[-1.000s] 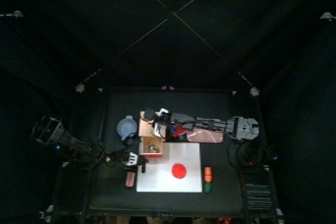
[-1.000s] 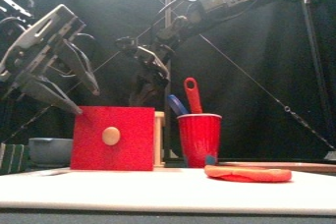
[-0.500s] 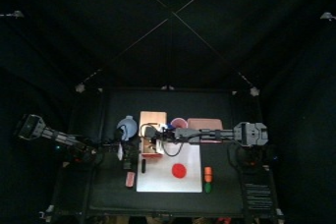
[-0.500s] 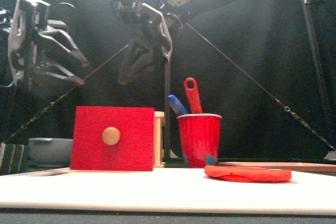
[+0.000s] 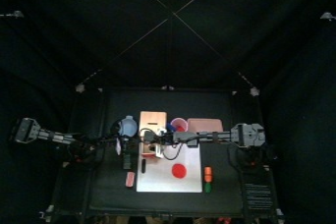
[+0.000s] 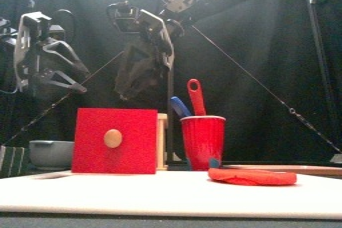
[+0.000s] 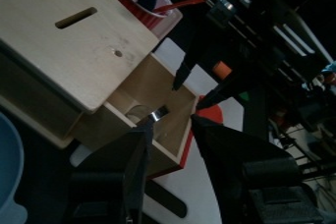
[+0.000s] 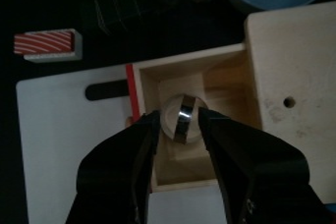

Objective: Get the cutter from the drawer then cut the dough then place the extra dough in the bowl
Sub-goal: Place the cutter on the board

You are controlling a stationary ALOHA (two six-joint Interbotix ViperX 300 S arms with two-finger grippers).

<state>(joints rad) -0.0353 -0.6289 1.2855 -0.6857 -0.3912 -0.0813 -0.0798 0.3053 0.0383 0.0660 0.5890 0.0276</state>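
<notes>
Cutter (image 8: 184, 116) is lying in the open drawer (image 8: 223, 85) below the open right gripper.

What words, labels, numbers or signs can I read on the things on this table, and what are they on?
None can be read. The wooden box, red cup, white cutting board and bowl look unmarked. The striped toy bears only stripes, no letters.

Robotics laboratory booth: black curtains (image 5: 168, 31) enclose a small black table (image 5: 125, 102); left arm (image 5: 59, 138) and right arm (image 5: 246, 133) overhang a white cutting board (image 5: 164, 196) and a red cup of toy knives (image 6: 203, 137).
</notes>
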